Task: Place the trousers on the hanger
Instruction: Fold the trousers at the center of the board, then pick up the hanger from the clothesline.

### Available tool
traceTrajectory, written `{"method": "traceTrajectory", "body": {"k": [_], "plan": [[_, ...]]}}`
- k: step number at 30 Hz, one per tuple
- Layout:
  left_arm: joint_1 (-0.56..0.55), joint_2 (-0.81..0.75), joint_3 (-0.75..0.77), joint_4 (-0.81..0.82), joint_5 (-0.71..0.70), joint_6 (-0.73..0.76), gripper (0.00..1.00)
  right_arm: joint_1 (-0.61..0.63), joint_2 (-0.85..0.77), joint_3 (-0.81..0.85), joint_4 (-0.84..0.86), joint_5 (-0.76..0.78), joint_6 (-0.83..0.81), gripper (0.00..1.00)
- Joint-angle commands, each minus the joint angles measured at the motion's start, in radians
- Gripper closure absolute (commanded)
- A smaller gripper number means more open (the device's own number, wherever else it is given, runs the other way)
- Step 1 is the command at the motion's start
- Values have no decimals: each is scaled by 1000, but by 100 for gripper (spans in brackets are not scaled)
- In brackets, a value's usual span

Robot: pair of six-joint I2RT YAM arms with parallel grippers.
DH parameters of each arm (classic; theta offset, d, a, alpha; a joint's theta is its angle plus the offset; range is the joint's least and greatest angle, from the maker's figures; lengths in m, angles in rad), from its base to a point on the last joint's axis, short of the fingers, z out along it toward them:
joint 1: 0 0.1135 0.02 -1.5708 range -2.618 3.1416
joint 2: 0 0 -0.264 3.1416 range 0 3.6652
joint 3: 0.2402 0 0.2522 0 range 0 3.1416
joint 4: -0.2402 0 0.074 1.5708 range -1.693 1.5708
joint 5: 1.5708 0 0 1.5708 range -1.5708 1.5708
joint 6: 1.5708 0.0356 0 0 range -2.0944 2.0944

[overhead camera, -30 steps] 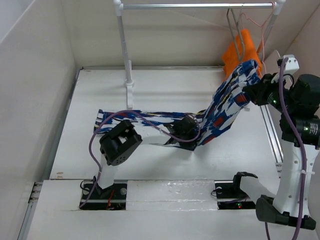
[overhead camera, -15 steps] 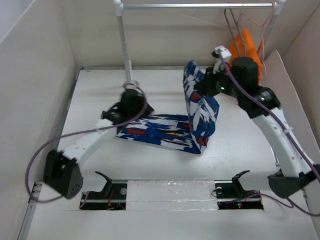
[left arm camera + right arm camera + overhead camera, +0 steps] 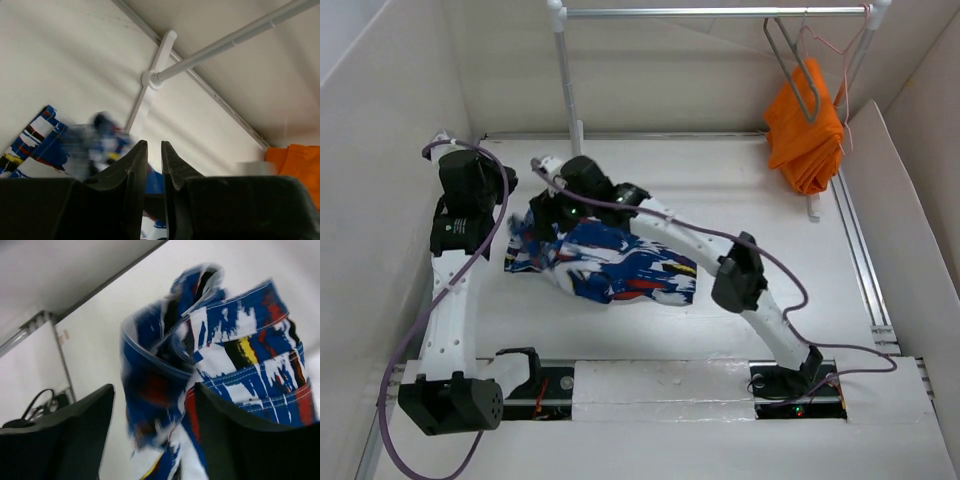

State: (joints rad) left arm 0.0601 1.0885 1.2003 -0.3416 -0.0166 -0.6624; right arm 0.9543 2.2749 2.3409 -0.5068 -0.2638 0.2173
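White tabletop boxed by pale walls, with a chrome clothes rail across the far side.

Right gripper: jaws wide apart, clamped on nothing. Long cloth trousers, deep blue with white, red, black and yellow brush-stroke patches, bunched and blurred just beyond them. Cannot tell whether cloth touches either jaw.

Left gripper: jaws almost together, only a slim gap, nothing seen gripped. Blurred edge of the cloth below and left of the tips.

From above, both grippers at the left end of the heap, close to each other. Trousers crumpled on the tabletop left of centre, near the foot of the rail's white left post, spreading rightward.

Large dark grey hanger of thick rounded bar hangs by its hook at the rail's right end, against a plain orange garment, well apart from the trousers.

Progress, as a judgement: early. Nothing patterned over the hanger's bar, cloth in a loose heap, neither gripper holding it. Left to do, probably: gather and grip the trousers, carry them far right, drape them over the bar.

Left arm rises steeply from its near-left base, wrist bent toward the heap. Right arm stretches long from its near-right base, elbow over mid-table, forearm reaching diagonally to the far left.
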Motion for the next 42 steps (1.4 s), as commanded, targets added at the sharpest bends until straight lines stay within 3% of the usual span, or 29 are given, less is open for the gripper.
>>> {"method": "traceTrajectory", "body": {"k": [1, 4, 5, 6, 8, 9, 12, 16, 24, 29, 32, 34, 36, 37, 38, 39, 40, 41, 42], "plan": [[1, -25, 51, -49, -82, 30, 85, 15, 74, 104, 50, -158, 51, 23], [1, -47, -40, 5, -34, 21, 76, -17, -110, -165, 106, -118, -19, 23], [1, -47, -107, 22, -14, 20, 75, -38, -249, -275, 153, -108, -22, 23], [1, -45, -145, 45, 53, 18, 74, -52, -314, -481, 215, -104, -22, 27], [1, -10, -250, 116, 114, 11, 71, -84, -421, -656, 246, -109, -25, 32], [1, 13, -277, 137, 156, 12, 71, -112, -508, -802, 251, -114, -39, 53], [-34, 122, -347, 199, 164, 26, 71, -170, -598, -1000, 223, -109, -78, 100], [-7, 282, -392, 285, 194, 1, 72, -253, -736, -1317, 283, -115, -76, 100], [104, 442, -395, 245, 78, -48, 75, -330, -704, -1532, 346, -84, -99, 100], [139, 401, -383, 228, 50, -74, 76, -330, -753, -1534, 289, -84, -122, 100], [121, 315, -323, 220, 86, -66, 76, -310, -831, -1380, 110, -52, -191, 100], [42, 245, -283, 225, 83, -51, 76, -301, -917, -1204, -11, -19, -240, 62], [-40, 211, -211, 231, 64, -16, 83, -331, -959, -1071, -86, 52, -285, 37], [-87, 199, -179, 227, 54, 1, 96, -354, -985, -931, -102, 63, -309, 38], [-197, 203, -112, 220, 41, 18, 99, -389, -989, -867, -113, 52, -358, 46], [-259, 212, -69, 214, 27, 58, 100, -426, -989, -795, -122, 37, -381, 80], [-319, 243, -32, 188, -20, 72, 100, -513, -974, -729, -122, 22, -397, 94], [-430, 261, 32, 182, -35, 86, 100, -566, -954, -595, -125, -10, -418, 100], [-483, 278, 62, 174, -51, 98, 100, -621, -928, -528, -131, -50, -435, 100]]}}
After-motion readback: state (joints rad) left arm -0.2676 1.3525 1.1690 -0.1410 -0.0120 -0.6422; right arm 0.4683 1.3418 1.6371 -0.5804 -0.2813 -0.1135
